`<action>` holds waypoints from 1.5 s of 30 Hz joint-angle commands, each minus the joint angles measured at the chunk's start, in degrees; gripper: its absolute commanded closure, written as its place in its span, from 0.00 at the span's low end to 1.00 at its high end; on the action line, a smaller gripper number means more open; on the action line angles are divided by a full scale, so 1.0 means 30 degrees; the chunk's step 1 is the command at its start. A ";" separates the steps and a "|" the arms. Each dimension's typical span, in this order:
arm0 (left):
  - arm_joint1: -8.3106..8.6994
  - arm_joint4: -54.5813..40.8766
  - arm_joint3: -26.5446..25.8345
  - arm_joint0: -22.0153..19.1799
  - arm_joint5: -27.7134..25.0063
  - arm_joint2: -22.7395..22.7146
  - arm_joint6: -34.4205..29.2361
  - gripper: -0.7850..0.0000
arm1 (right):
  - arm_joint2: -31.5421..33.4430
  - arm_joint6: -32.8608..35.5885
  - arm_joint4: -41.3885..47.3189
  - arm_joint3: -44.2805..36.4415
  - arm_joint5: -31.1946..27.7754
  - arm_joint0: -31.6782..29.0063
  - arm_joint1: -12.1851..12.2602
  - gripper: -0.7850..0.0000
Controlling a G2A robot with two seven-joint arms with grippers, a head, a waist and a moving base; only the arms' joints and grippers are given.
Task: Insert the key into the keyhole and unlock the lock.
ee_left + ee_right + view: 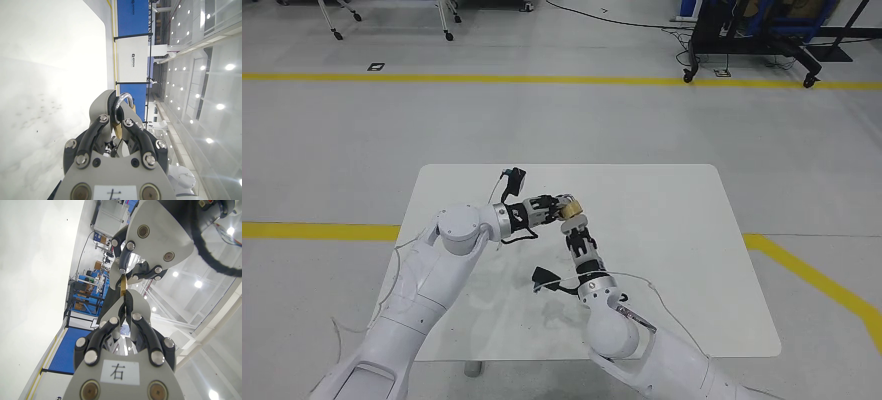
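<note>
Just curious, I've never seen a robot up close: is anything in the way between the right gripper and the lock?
Nothing visible. The left gripper holds the lock, and the right gripper sits tip-first at its brass end, with no object between them. The key itself cannot be made out.

You see a white table (692, 260) (rounded corners) on a grey floor (542, 130) marked with yellow lines (542, 78); a dark wheeled cart (742, 45) stands beyond.
</note>
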 commanded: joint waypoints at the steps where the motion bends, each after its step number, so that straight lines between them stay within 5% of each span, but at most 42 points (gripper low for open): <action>1: 0.0001 -0.0055 0.0033 0.0005 -0.0041 -0.0045 0.0006 1.00 | 0.0157 0.0038 -0.0002 -0.0109 0.0065 -0.0164 -0.0012 0.81; 2: 0.0005 -0.0074 0.0043 0.0003 -0.0057 -0.0074 -0.0001 1.00 | 0.0272 0.0029 -0.0001 -0.0140 0.0024 -0.0268 -0.0022 0.50; 3: 0.0006 -0.0129 0.0052 0.0012 -0.0062 -0.0101 -0.0012 1.00 | 0.0317 0.0046 -0.0002 -0.0166 0.0013 -0.0299 -0.0026 0.00; 23: -0.0031 -0.1159 0.0233 0.0205 0.0542 -0.0650 0.0983 1.00 | 0.0317 0.0046 -0.0002 -0.0166 0.0013 -0.0299 -0.0026 0.00; 26: 0.0002 -0.0855 -0.0211 0.0500 -0.0413 -0.0844 0.1689 1.00 | 0.0846 -0.0014 0.0659 -0.0322 0.0603 -0.0545 -0.0018 0.00; 29: 0.0054 -0.0820 -0.0611 0.0894 -0.0858 -0.1047 0.1931 1.00 | 0.2426 -0.2581 0.3604 -0.1213 0.2762 -0.1462 0.0235 0.00; 33: 0.0091 -0.0650 -0.0892 0.1097 -0.0840 -0.1096 0.1874 1.00 | 0.5713 -0.9310 0.9804 -0.2496 0.4629 -0.3334 0.0944 0.00; 39: 0.0063 -0.0513 -0.0894 0.1040 -0.0658 -0.0957 0.1758 1.00 | 1.0746 -2.0910 1.9027 -0.1101 0.0883 -0.4563 0.1914 0.00; 45: 0.0045 -0.0780 -0.0775 0.0999 -0.0418 -0.0978 0.1631 1.00 | 1.0901 -2.1104 1.9058 -0.1005 0.0690 -0.4571 0.1951 0.00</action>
